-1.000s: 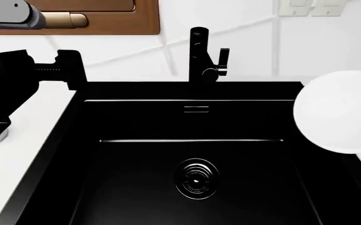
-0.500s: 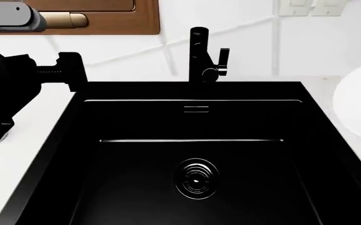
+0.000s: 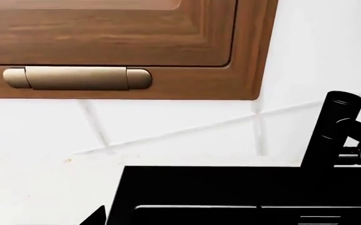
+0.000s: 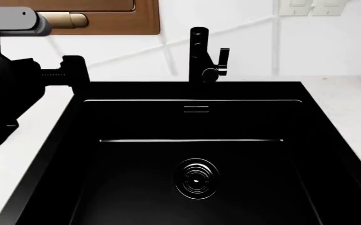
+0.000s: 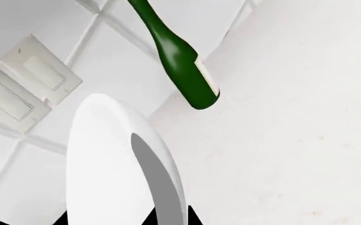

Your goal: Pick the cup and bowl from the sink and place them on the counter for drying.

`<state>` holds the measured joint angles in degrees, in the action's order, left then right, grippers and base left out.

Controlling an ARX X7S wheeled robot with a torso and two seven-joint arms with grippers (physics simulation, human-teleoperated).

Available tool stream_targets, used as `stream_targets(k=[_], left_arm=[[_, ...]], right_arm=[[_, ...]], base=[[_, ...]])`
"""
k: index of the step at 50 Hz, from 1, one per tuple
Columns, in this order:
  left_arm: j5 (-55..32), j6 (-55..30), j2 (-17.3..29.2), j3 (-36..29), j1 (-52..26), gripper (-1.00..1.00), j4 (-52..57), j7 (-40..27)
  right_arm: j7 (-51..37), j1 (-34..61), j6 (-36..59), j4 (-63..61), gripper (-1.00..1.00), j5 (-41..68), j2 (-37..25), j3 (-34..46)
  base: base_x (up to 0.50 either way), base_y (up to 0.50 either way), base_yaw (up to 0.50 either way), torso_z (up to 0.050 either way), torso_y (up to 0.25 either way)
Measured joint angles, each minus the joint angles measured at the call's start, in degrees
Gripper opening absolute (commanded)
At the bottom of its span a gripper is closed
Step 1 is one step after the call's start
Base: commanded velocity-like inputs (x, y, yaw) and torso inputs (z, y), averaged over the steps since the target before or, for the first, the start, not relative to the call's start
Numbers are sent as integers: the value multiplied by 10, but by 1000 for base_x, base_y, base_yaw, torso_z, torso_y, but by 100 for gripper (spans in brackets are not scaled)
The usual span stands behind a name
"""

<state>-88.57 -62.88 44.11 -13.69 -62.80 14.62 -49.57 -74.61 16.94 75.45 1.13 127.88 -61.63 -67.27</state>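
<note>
Black and empty, the sink shows only its ringed drain and the faucet at its back edge. At the left our left gripper hangs over the table; we cannot tell its state. White table lies bare along both sink edges. In the right wrist view the bowl sits on edge in our right gripper's hold above the table, near a green bottle whose pale label is unreadable.
</note>
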Motion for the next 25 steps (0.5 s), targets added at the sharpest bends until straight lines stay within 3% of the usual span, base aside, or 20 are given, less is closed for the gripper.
stream_targets(k=[25], left_arm=[[-17, 0, 11, 2, 11, 100, 2, -19]], right_arm=[[157, -4, 30, 15, -100, -266, 97, -57]], base=[[0, 0, 0, 0, 0]])
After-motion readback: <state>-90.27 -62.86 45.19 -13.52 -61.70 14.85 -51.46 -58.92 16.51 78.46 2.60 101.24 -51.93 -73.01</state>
